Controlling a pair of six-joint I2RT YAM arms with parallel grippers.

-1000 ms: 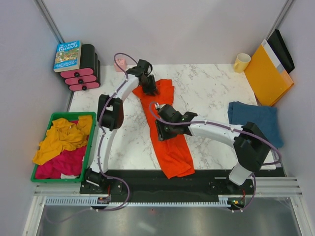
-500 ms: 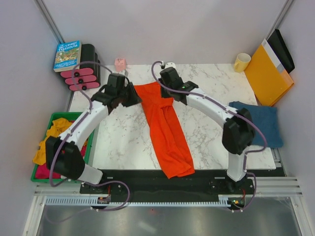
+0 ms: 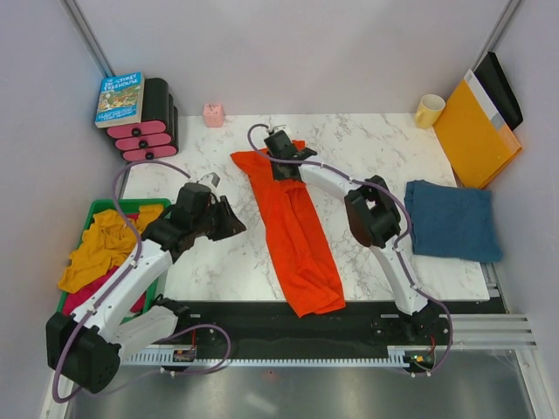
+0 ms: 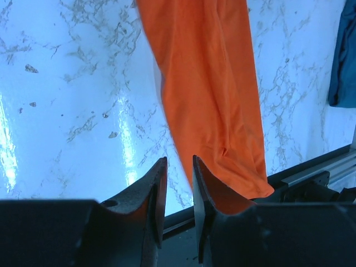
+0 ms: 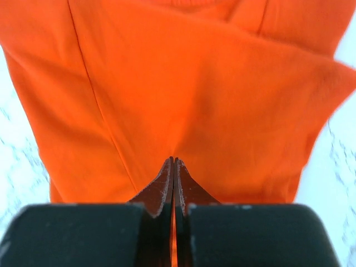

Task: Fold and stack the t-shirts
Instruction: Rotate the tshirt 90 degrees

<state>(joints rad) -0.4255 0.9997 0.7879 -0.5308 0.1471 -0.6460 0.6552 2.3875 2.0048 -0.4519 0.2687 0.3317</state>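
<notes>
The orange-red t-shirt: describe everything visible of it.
The orange-red t-shirt is soft cloth, folded lengthwise into a long creased strip. It lies flat on the marble table, slanting from far-centre toward the near edge, where its end overhangs the black base. The shut right gripper meets its far end; a pinch can't be confirmed.

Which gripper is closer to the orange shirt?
Right. The right gripper is over the orange shirt's far end; the left gripper is off to its side, above bare table.

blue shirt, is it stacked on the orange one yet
No, the blue shirt lies by itself at the right, well apart from the orange shirt spread in the middle.
</notes>
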